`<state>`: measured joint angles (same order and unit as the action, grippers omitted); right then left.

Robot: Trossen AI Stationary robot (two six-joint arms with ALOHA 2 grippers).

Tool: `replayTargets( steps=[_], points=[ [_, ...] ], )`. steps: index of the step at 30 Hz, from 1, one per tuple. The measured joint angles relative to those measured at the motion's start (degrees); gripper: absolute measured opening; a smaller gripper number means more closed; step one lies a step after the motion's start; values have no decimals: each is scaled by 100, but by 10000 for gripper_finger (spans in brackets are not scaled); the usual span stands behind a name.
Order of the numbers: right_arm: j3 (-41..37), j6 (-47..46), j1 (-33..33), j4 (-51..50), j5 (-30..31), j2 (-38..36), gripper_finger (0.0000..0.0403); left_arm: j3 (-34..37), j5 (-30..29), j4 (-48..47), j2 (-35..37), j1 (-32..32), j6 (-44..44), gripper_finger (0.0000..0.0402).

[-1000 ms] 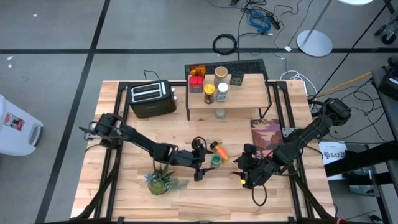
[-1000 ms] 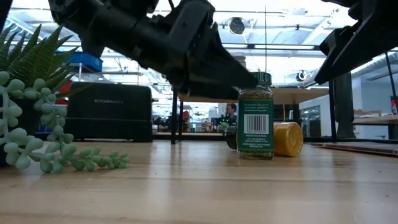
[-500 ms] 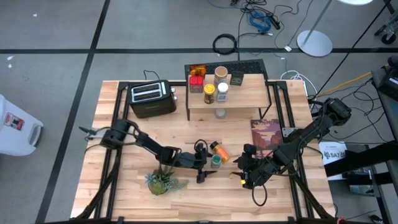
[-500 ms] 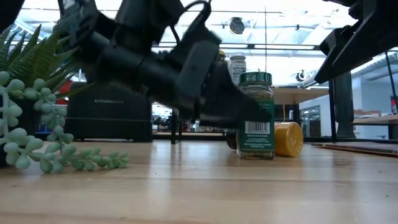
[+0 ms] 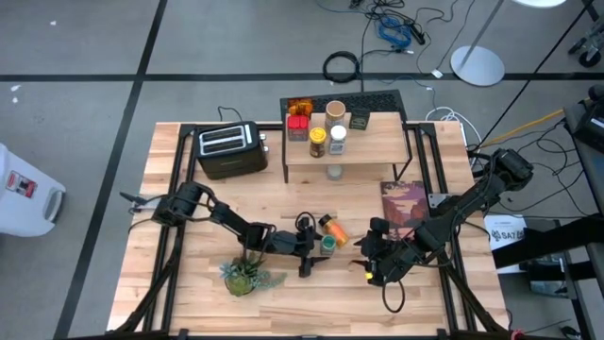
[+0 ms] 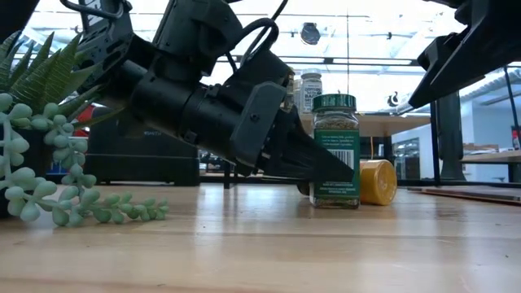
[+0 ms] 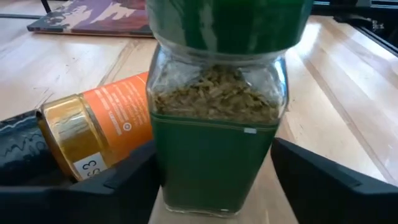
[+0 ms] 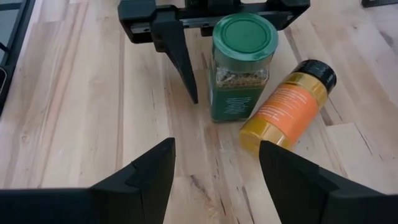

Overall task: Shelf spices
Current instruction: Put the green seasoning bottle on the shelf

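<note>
The left gripper (image 5: 319,247) has advanced around the upright green-capped jar (image 5: 327,243) — fingers straddling it, not yet clamped. Right gripper (image 5: 370,262) — parted, empty — hovers nearby.

We take this for a robotics lab: grey floor (image 5: 75,57) marked with black tape, loose cables (image 5: 396,24), ceiling lights (image 6: 309,32) over an open hall

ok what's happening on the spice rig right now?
The left gripper is open around an upright green-capped herb jar mid-table, one finger on each side, not visibly clamped yet. An orange bottle lies on its side next to it. The right gripper hovers open nearby, facing both. The shelf already carries several spice containers.
</note>
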<state>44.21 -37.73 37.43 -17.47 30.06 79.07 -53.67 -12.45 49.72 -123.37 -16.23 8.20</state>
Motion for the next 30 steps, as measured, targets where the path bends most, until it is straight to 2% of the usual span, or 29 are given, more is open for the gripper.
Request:
replayTargets(
  steps=[6,9,16,30],
  points=[
    [0,1,0,2,27,0,222,0,-6,-1,-11,4,-107,228],
    [0,1,0,15,31,0,222,-10,-56,60,-84,4,-107,210],
    [0,-16,0,15,29,0,222,-179,-64,121,-258,4,-121,204],
    [0,-19,0,2,27,0,222,-160,42,-41,-48,-37,-271,203]
  ],
)
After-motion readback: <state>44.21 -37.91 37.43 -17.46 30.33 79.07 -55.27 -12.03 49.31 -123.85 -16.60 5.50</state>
